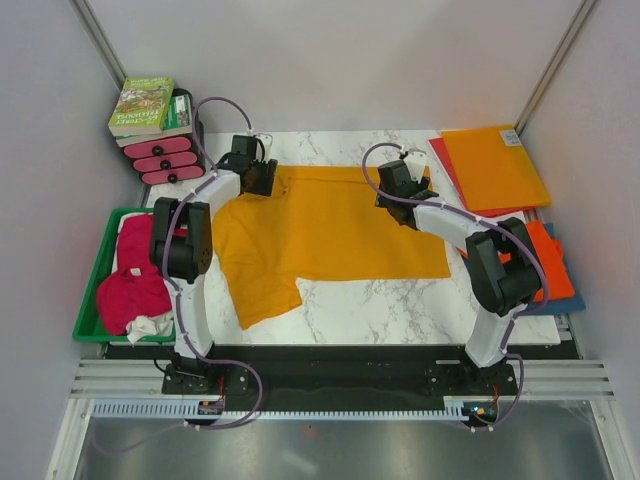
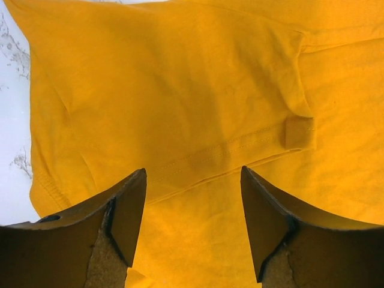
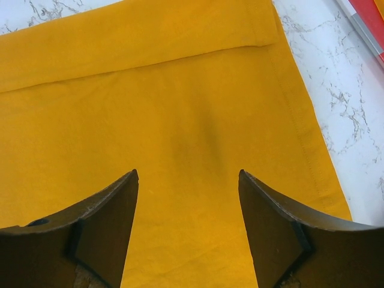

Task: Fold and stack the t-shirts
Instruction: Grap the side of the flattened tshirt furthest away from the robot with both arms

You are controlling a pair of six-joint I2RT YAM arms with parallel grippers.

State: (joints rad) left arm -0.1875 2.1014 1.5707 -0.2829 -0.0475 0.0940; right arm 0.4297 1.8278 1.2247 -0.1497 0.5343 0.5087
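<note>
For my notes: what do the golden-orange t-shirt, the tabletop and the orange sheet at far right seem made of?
Golden-orange t-shirt: soft matte cloth, probably cotton knit; stitched hems, soft creases. Tabletop: white with grey veins, marble-look; stone or laminate unclear. Orange sheet: stiff, smooth, likely plastic; flat, crisp edges.

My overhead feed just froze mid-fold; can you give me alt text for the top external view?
A golden-orange t-shirt lies spread on the marble table, with the left gripper at its far left corner and the right gripper over its far edge toward the right. Magenta-pink shirts sit heaped in a green tray at the left.
</note>
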